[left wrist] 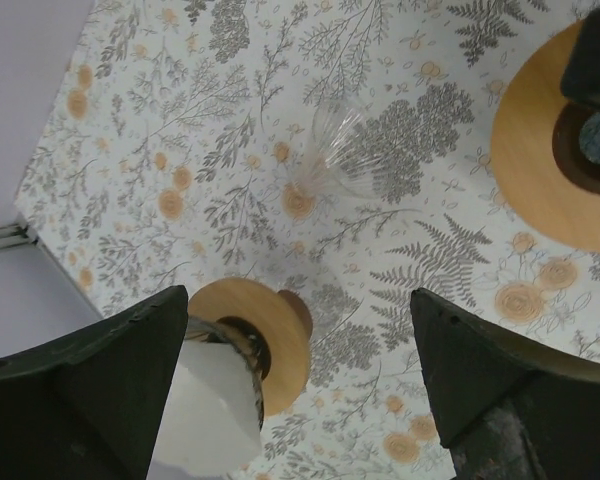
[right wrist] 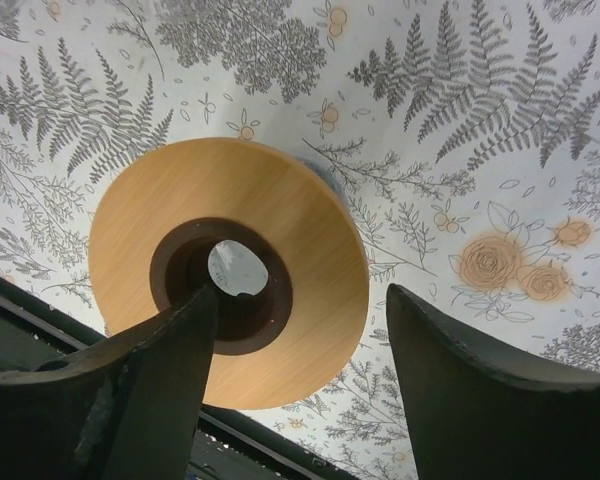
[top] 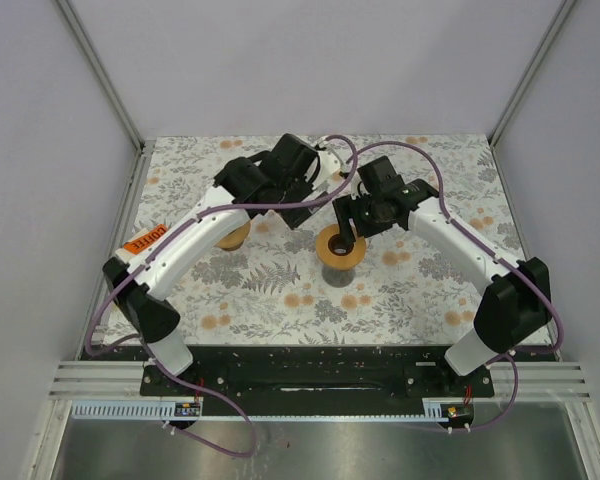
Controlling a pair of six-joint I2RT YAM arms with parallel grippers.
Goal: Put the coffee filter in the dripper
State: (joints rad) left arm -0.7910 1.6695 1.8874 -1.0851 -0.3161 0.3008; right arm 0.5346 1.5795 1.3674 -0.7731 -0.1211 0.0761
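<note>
Filter (left wrist: 332,158), or what I take for it: a pale, ribbed, half see-through cone on its side on the floral cloth (left wrist: 180,110), not yet in the dripper (right wrist: 300,215). I read the dripper as the wooden ring with the dark-lined hole, standing right of centre. Right gripper (right wrist: 300,290) hangs directly over that ring, jaws apart with nothing between them; in its wrist view one fingertip overlaps the edge of the hole. Left gripper (left wrist: 298,295) is spread wide and empty; its wrist view has the filter straight ahead of the fingers, well apart from them. As far as I can map that view onto the table, the filter lies left of the dripper and a little farther back, hidden under the left arm in the overhead view. So I judge the left arm the nearer one and would give it the pick. Long axis runs from the pointed end, toward the near left, to the open mouth, toward the far right. The axis lies flat to the table, so I expect it needs turning point-down before seating. A second wooden ring (left wrist: 280,335) with a white body (left wrist: 215,410) shows just by the left fingers; I cannot tell what it is, nor rule out that it is the real target
</note>
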